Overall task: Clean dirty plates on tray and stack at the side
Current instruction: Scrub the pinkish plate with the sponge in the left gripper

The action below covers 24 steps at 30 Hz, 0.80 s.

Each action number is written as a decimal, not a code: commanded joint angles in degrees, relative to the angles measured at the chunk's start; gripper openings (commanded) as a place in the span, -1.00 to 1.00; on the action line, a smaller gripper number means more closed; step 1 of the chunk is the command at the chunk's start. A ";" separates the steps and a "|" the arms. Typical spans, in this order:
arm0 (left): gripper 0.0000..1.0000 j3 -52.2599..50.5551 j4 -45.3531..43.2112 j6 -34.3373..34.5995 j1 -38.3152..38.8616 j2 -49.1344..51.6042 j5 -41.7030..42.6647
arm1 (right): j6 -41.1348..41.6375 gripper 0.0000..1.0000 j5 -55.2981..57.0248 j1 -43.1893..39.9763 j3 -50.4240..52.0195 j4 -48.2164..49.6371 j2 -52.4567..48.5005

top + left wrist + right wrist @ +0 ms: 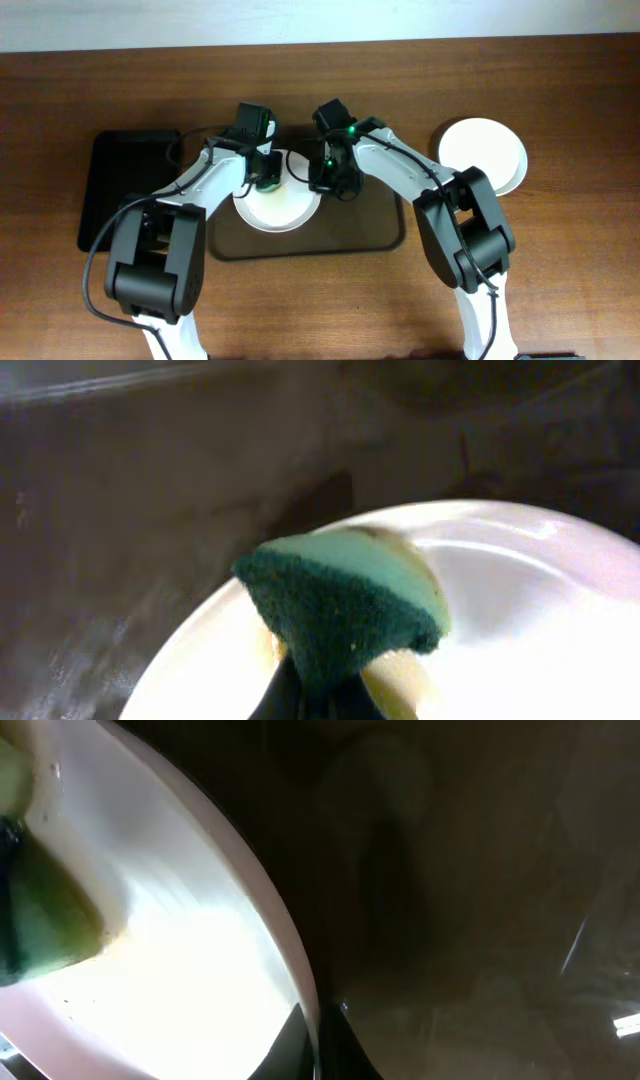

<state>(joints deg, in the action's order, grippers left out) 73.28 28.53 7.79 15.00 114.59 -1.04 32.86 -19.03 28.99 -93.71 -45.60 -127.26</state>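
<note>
A white plate (pixel 281 212) lies on the left part of the dark brown tray (pixel 372 238). My left gripper (pixel 268 176) is shut on a green sponge (pixel 345 600) and presses it on the plate's far inner side (pixel 540 620). My right gripper (pixel 326 182) is shut on the plate's right rim (pixel 296 982), one finger inside and one outside. The sponge also shows at the left edge of the right wrist view (pixel 40 915). More white plates (pixel 486 155) sit stacked on the table at the right, off the tray.
A smaller black tray (pixel 125 185) lies on the wooden table to the left of the brown tray. The brown tray's right half (pixel 480 920) is bare. Both arms cross over the tray's far edge.
</note>
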 commanded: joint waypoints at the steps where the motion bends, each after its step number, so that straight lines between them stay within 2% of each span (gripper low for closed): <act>1: -0.99 -1.97 9.86 2.45 -0.83 1.77 -2.34 | -0.96 -0.92 0.72 0.20 0.50 -0.46 -1.79; 3: -0.99 -1.97 13.00 -1.84 -0.92 1.77 6.40 | -0.96 -0.92 0.70 0.20 0.50 -0.44 -1.79; 5: -0.99 -1.97 14.45 -6.54 -1.55 1.77 18.93 | -1.05 -0.92 0.57 0.20 0.50 -0.48 -1.79; 7: -0.99 -1.97 15.15 -9.77 -3.04 1.77 25.57 | -1.18 -0.92 -0.09 0.17 0.50 -0.44 -1.79; 10: -0.99 -1.97 15.41 -10.73 -6.86 1.77 27.47 | -5.14 -0.92 -7.48 -0.72 0.52 0.46 -1.79; 12: -0.99 -1.97 15.28 -12.70 -10.05 1.77 32.02 | -5.68 -0.92 -11.50 -1.92 1.29 1.25 -1.81; 15: -0.99 -1.97 13.42 -13.16 -13.35 1.77 35.32 | -5.86 -0.92 -17.49 -2.95 6.78 8.41 -1.81; 18: -0.99 -1.97 7.15 -16.70 -13.40 1.77 46.53 | -5.88 -0.92 -17.64 -3.91 7.10 8.52 -1.81; 20: -0.99 -1.97 3.02 -16.52 -13.27 1.77 46.31 | -5.88 -0.92 -17.64 -3.89 7.10 8.50 -1.81; 21: -0.99 -1.97 1.68 -14.95 -13.27 1.77 42.97 | -5.88 -0.92 -17.62 -3.89 7.10 8.52 -1.81; 24: -0.99 -1.97 1.16 -5.95 -13.27 1.77 26.25 | -5.88 -0.92 -17.62 -3.89 7.10 8.50 -1.81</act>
<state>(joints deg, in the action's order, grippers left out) 71.46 29.63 -4.84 1.69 115.44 37.78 27.03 -37.34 25.47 -87.94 -36.75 -128.01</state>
